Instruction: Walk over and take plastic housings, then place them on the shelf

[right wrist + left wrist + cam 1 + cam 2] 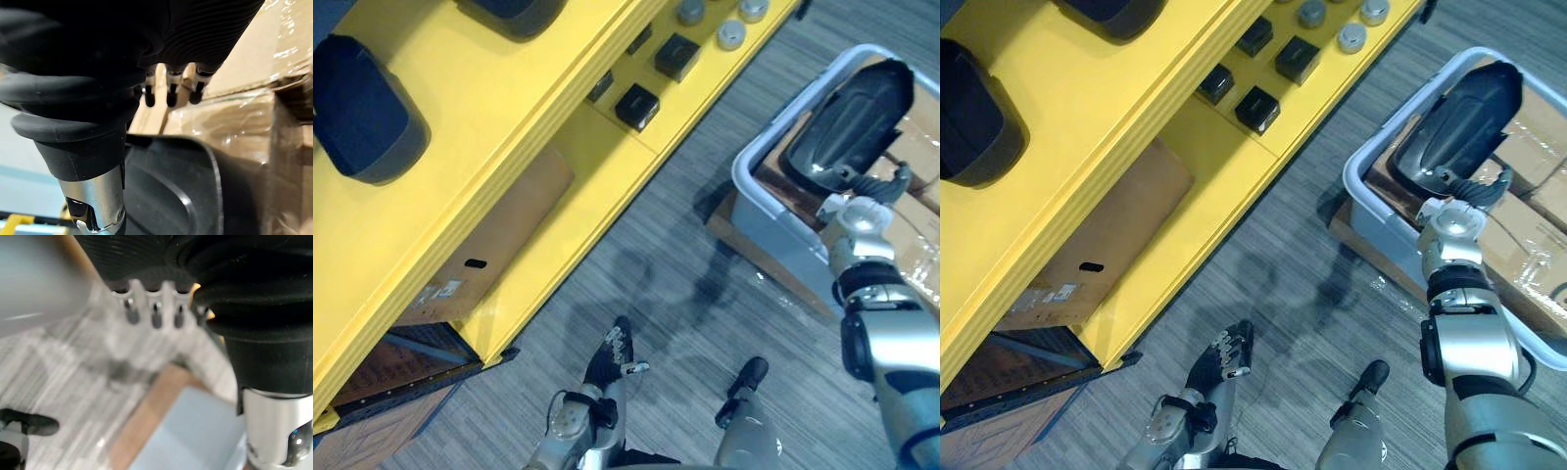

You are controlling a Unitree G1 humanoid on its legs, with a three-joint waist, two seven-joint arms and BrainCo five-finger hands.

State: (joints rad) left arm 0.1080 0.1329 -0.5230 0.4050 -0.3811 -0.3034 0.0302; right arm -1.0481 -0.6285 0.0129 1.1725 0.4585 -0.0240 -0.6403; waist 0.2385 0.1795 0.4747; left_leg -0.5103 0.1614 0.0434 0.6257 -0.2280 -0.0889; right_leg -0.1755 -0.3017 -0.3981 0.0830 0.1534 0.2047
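A black plastic housing (857,117) stands tilted in a grey bin (745,186) at the right, its upper end above the far rim. My right hand (864,201) is at its lower end. In the right wrist view the thumb (93,196) lies on one side of the housing's rim (186,196) and the open fingers (168,95) on the other. Two more black housings (362,108) (514,12) lie on the top of the yellow shelf (538,108) at the left. My left hand (617,354) hangs low over the floor, fingers straight and holding nothing.
Cardboard boxes (915,147) fill the bin under the housing. The shelf's lower level carries small black boxes (637,106) and grey round caps (731,35); a cardboard box (499,235) sits beneath. Grey carpet runs between shelf and bin.
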